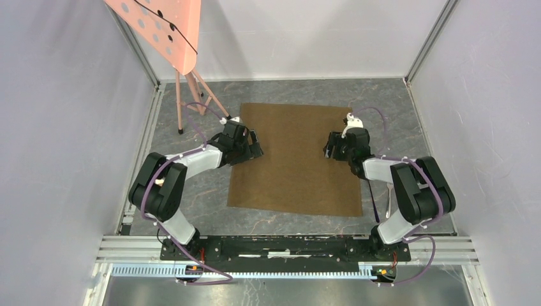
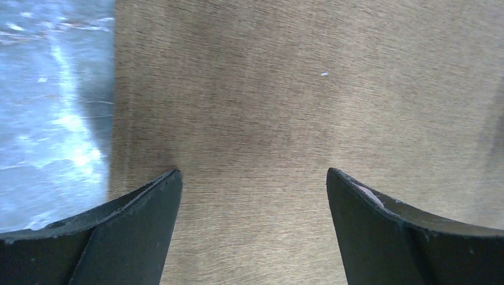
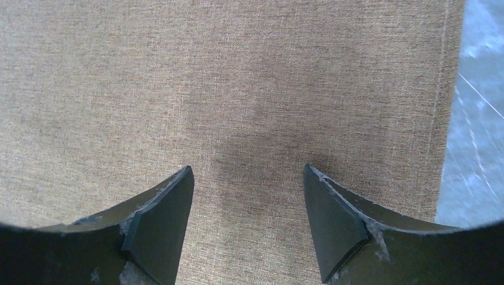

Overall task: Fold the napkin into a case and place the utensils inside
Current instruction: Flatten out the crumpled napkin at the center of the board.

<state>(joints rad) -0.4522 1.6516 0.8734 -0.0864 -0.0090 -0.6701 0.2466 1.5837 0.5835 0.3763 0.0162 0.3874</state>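
In the middle of the table [image 1: 191, 204] the napkin [image 1: 293, 166] lies flat. Your left gripper [image 1: 256, 149] and right gripper [image 1: 328, 152] sit at its sides, maybe touching it, jaws spread, empty. Pinch both edges low, then lift together.

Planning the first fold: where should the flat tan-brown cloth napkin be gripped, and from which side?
Probably at its left and right edges, each from its own outer side. The tan-brown cloth napkin lies flat on the grey table, so only an edge can be pinched. The open left gripper and open right gripper hang just inside those edges.
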